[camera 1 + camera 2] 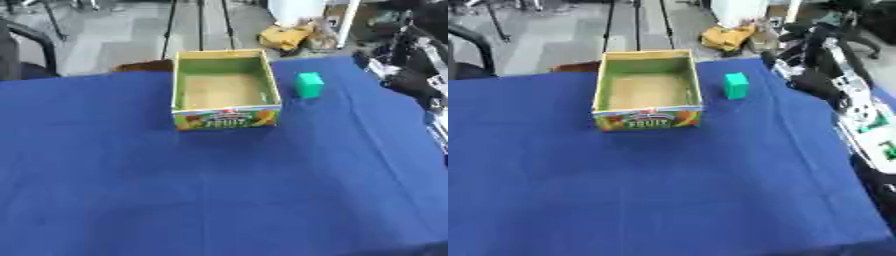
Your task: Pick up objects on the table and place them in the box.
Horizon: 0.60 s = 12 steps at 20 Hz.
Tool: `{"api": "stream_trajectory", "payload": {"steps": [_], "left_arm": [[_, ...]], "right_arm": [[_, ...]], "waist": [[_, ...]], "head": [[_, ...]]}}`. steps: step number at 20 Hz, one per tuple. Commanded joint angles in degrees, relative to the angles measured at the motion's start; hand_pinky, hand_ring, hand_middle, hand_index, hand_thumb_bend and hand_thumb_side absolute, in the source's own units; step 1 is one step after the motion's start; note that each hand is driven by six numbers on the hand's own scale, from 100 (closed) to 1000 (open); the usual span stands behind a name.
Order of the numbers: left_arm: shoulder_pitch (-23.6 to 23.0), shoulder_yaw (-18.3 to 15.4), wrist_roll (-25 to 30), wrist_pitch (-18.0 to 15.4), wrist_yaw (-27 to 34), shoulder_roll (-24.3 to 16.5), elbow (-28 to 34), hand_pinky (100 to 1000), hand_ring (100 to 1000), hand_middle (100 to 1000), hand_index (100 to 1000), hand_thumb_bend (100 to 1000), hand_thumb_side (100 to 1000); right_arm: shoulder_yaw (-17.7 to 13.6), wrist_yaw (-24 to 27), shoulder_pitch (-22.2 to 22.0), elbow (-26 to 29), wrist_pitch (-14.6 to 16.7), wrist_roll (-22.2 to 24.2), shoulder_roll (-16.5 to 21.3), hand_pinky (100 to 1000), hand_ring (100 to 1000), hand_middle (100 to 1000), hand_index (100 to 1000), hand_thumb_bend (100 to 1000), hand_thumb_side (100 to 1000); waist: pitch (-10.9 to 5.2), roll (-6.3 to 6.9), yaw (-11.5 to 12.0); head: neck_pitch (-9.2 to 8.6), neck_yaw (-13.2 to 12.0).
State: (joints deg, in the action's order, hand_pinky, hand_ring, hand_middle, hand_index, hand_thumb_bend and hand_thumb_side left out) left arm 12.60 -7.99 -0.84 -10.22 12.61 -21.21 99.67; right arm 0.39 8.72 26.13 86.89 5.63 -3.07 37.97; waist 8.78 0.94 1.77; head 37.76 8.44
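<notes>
Blue table cut off at left, right and bottom edges, printed picture on the box front blurred apart from the word FRUIT, yellow heap on the floor beyond too blurred to identify, equipment at right partly cropped
</notes>
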Motion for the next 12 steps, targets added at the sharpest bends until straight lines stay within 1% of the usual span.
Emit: {"api": "stream_trajectory", "payload": {"steps": [1, 9, 11, 12], "left_arm": [[0.68, -0.2, -0.11, 0.16, -0.13, -1.02, 0.98, 689, 749, 705, 814, 534, 684], [0.75, -0.21, -0.12, 0.15, -0.16, -1.02, 0.96, 689, 749, 705, 813, 536, 684], [0.78, -0.16, -0.1, 0.17, -0.17, -1.09, 0.96, 689, 749, 705, 814, 537, 684], [0.79, -0.12, -0.07, 0.18, -0.16, -1.11, 0.95, 689, 750, 705, 814, 537, 684]], "right_arm": [[-0.45, -0.49, 0.57, 0.54, -0.01, 0.2, 1.3, 577, 603, 705, 845, 466, 329], [-0.36, -0.76, 0.56, 0.22, -0.26, 0.66, 1.65, 578, 605, 707, 847, 461, 300], [0.03, -1.29, 0.7, -0.22, -0.5, 1.59, 2.54, 586, 615, 725, 864, 470, 289], [0.35, -1.8, 0.9, -0.57, -0.62, 2.55, 3.22, 596, 638, 753, 884, 471, 281]], "waist": [[-0.9, -0.18, 0.1], [-0.77, -0.35, 0.18], [-0.76, -0.41, 0.27], [-0.76, -0.44, 0.36]], "head": [[0.34, 0.18], [0.31, 0.3], [0.23, 0.48], [0.18, 0.58]]}}
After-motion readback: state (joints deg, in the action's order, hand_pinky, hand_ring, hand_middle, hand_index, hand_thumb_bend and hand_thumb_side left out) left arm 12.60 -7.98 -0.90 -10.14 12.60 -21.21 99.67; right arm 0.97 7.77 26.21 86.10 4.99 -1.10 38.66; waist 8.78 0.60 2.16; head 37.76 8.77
